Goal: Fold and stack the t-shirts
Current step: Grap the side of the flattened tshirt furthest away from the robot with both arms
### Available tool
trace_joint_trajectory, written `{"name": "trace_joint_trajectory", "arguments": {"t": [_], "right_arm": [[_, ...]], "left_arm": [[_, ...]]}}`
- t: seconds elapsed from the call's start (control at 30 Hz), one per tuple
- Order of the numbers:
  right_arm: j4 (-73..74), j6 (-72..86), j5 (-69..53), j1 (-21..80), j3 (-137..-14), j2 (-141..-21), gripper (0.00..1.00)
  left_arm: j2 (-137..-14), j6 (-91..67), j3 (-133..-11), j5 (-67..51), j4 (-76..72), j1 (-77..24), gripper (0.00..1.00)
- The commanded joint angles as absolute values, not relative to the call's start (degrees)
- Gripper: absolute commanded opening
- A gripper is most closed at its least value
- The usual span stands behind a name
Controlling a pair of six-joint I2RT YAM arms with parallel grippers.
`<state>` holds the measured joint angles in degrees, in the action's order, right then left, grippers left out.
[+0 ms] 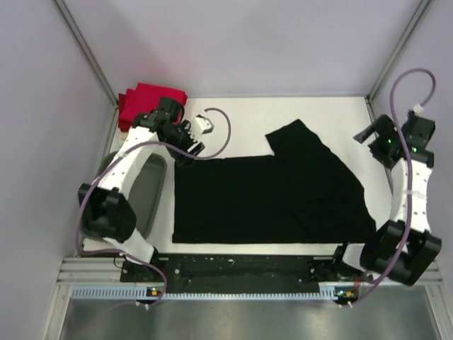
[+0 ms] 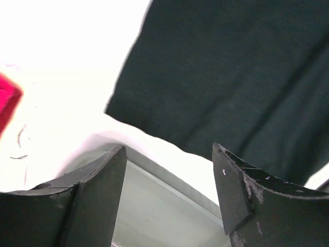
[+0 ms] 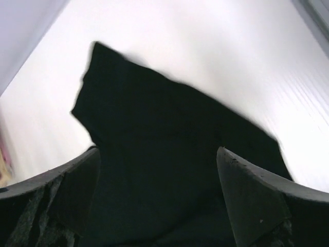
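Tub point(image 1: 150, 188) at 9 o'clock, red shirts point(image 1: 152, 96) at 11. Wrist views show left tool point(image 2: 168, 193), right tool point(image 3: 157, 193) gaping, empty.

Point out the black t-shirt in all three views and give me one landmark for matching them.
Top external: the black t-shirt lies spread over the middle of the white table.
Left wrist: it fills the upper right, one corner pointing left.
Right wrist: it covers the centre and bottom.
Shared landmark: the white table's bare surface, bordering the shirt in every view.
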<state>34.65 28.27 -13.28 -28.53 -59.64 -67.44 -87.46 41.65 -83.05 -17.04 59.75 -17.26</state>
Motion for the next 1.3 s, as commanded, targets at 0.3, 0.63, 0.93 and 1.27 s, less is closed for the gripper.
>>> {"name": "trace_joint_trajectory", "arguments": {"t": [0.3,0.63,0.93,1.27], "right_arm": [[39.28,2.90,-14.78,-7.30,-103.24,-112.56,0.79],[42.80,-3.68,-6.43,1.56,-121.54,-135.33,0.75],[45.70,-1.41,-4.49,3.95,-126.65,-143.78,0.73],[46.41,-0.44,-6.68,5.19,-122.71,-139.76,0.00]], "left_arm": [[-119.35,34.80,-107.31,-2.99,63.37,-8.70,0.71],[-125.59,36.74,-107.84,-4.83,61.52,-8.70,0.71],[-129.90,36.39,-106.53,-7.20,62.05,-8.61,0.70],[-127.80,37.61,-104.59,-14.76,64.17,-8.61,0.00]]}}
